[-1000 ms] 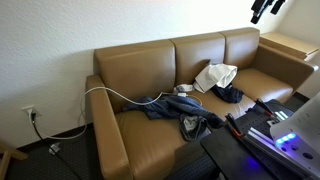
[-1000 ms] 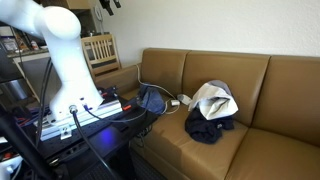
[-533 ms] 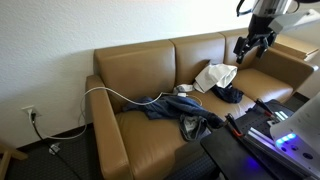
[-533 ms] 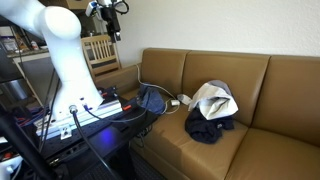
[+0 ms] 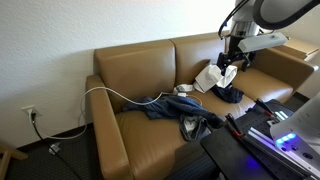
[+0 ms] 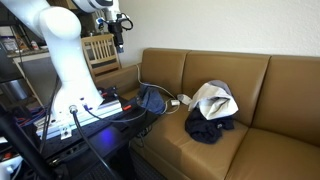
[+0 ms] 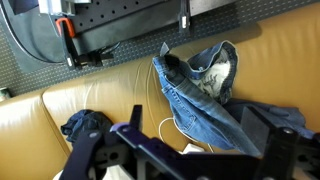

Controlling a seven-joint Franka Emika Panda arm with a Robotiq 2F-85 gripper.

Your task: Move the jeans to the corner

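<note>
The blue jeans (image 5: 168, 108) lie crumpled on the seat of a tan leather sofa (image 5: 140, 65), towards its front edge. They also show in an exterior view (image 6: 152, 100) and in the wrist view (image 7: 200, 90). My gripper (image 5: 228, 68) hangs in the air above the sofa, over the jeans and off to one side of the white cloth. It shows in an exterior view (image 6: 120, 42) too. In the wrist view the gripper (image 7: 180, 150) is open and empty, with the jeans below between its fingers.
A white cloth (image 5: 215, 76) and a dark garment (image 5: 229, 95) lie on the sofa beside the jeans. A white cable (image 5: 110, 92) runs over the seat. The robot's stand with blue lights (image 5: 275, 125) is in front of the sofa. A wooden chair (image 6: 100, 50) stands beyond.
The arm has come down from the top of the picture and moved towards the sofa, over the clothes. The jeans and cloths have not moved.
</note>
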